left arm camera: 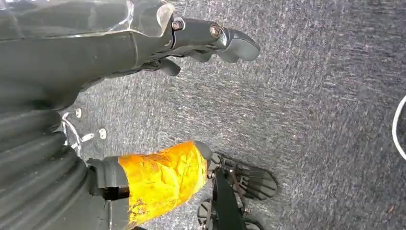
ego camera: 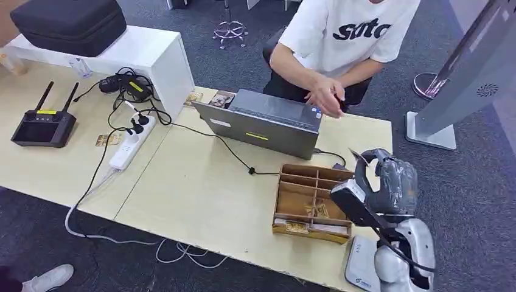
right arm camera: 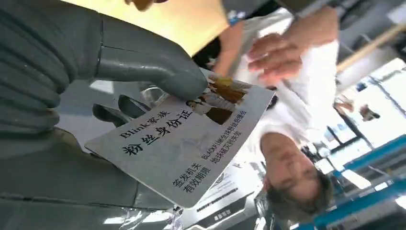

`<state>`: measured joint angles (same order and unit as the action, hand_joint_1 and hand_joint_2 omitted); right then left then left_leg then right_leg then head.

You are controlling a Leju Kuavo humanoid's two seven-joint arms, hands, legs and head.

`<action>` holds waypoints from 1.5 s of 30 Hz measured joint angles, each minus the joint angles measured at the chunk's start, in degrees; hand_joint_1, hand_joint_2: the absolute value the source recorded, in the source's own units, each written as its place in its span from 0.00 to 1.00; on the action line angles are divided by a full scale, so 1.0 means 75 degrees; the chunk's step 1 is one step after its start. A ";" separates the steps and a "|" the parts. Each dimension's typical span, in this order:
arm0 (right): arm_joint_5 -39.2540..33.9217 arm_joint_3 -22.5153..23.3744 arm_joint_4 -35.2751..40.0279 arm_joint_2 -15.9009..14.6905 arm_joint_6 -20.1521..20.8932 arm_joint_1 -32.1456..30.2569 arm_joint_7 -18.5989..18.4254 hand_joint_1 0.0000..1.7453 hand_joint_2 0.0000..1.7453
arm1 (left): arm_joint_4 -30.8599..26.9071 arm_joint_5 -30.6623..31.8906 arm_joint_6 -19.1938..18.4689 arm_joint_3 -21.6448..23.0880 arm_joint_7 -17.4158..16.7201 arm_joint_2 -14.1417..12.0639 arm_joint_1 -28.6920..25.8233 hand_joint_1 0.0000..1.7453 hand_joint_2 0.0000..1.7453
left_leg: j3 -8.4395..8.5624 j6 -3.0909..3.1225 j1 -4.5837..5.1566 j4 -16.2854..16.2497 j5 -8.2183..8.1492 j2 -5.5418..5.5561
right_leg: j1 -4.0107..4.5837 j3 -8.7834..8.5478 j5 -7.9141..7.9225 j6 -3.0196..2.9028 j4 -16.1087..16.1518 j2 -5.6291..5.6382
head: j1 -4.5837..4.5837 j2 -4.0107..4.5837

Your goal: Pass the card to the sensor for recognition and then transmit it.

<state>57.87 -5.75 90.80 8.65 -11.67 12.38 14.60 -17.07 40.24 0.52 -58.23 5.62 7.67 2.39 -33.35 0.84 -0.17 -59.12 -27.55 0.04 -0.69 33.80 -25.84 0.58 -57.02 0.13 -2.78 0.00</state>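
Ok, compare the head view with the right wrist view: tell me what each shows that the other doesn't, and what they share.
Head view alone: the wooden divided tray, the grey laptop, the white power strip, the black controller with antennas and the white reader pad at the table's near edge.

Right wrist view alone: the card's printed face, with Chinese text and a picture, pinned under the thumb.

Both: the right hand holding the card, and the person in a white shirt reaching out a hand.

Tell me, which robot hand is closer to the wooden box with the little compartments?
The right hand, pinching the card, hovers just beside the wooden box on the table. The left hand hangs down over the carpet floor, away from it.
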 joint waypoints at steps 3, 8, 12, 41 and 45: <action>-0.0761 0.0015 0.0976 -0.0114 0.0029 -0.0646 0.0303 1.00 1.00 | 0.0000 -0.0035 0.0026 -0.0175 0.0047 0.0023 -0.0007 0.00 1.00 | -0.0001 0.0003 0.0000 0.0000 -0.0006 0.0000 | -0.0001 0.0001 -0.0001 0.0001 0.0003 -0.0001 | 0.0000 0.0000; -0.1657 0.0330 0.2191 -0.0391 0.0116 -0.1919 0.0982 1.00 1.00 | 0.0000 -0.0137 0.0087 -0.0507 0.0114 0.0076 -0.0026 0.00 1.00 | -0.0003 0.0011 0.0001 0.0000 -0.0018 0.0001 | -0.0003 0.0000 -0.0006 0.0008 0.0009 -0.0005 | 0.0000 0.0000; -0.1549 0.0577 0.2574 -0.0504 0.0102 -0.2678 0.1200 1.00 1.00 | 0.0000 -0.0143 0.0087 -0.0722 0.0131 0.0108 -0.0025 0.00 1.00 | -0.0004 0.0009 0.0002 0.0000 -0.0026 -0.0002 | -0.0003 0.0001 -0.0006 0.0008 0.0008 -0.0002 | -0.0003 0.0000; -0.0197 0.0370 0.0809 -0.2116 0.0959 -0.3968 0.0314 1.00 1.00 | -0.0026 0.0137 0.0076 -0.1460 0.0227 0.0128 0.0014 0.00 1.00 | 0.0001 0.0008 0.0006 0.0000 -0.0026 -0.0006 | -0.0004 -0.0003 -0.0007 0.0009 0.0007 -0.0001 | 0.0000 0.0000; -0.0197 0.0321 0.0693 -0.2186 0.0959 -0.3967 0.0312 1.00 1.00 | -0.0026 0.0140 0.0076 -0.1466 0.0227 0.0128 0.0014 0.00 1.00 | 0.0001 0.0008 0.0006 0.0000 -0.0026 -0.0006 | -0.0004 -0.0003 -0.0007 0.0009 0.0007 -0.0001 | 0.0000 0.0000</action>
<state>56.39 -3.34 96.00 -7.74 -4.48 -17.37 16.94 -17.27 41.29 1.09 -69.22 7.32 8.63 2.50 -33.34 0.90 -0.13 -59.12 -27.75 -0.01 -0.73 33.78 -25.89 0.64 -56.97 0.12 -2.78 0.00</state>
